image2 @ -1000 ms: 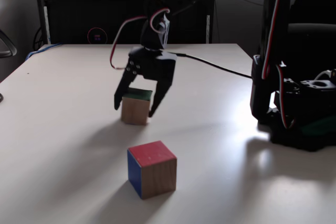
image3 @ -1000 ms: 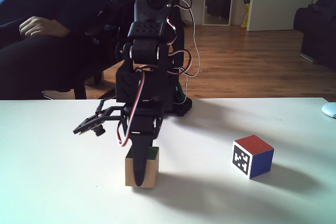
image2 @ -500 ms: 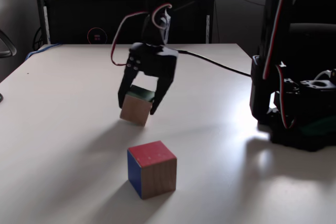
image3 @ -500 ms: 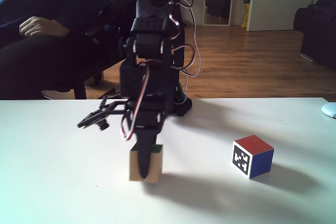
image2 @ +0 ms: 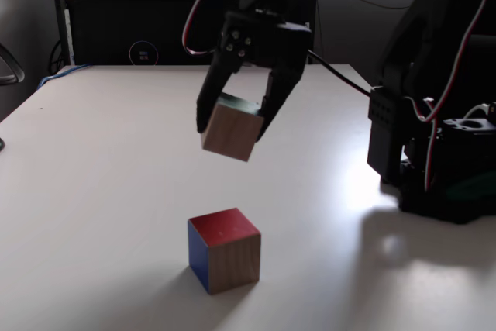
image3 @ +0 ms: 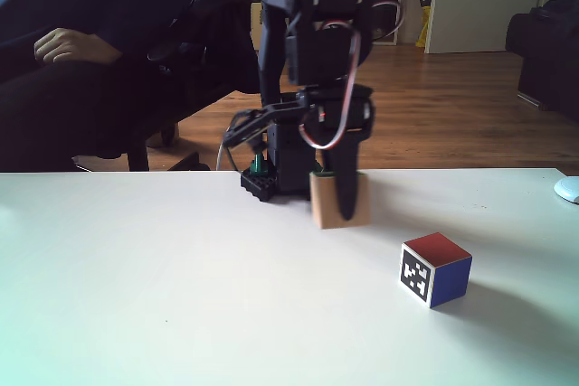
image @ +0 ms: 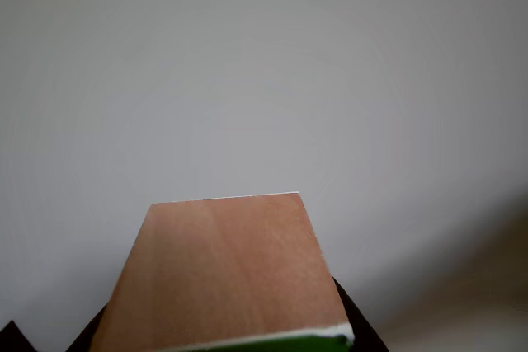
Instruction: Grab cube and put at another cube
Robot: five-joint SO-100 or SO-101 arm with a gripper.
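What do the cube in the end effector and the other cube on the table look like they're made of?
The cube looks like plain light wood, matte, with faint grain, and a glossy green face edged in white. Another cube shows a similar wooden side; its red, blue and marker faces look painted or stickered.

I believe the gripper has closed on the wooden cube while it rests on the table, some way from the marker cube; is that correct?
Not quite: the gripper has closed on the wooden cube, but a fixed view shows it lifted clear of the table, not resting on it. It is indeed some way from the marker cube.
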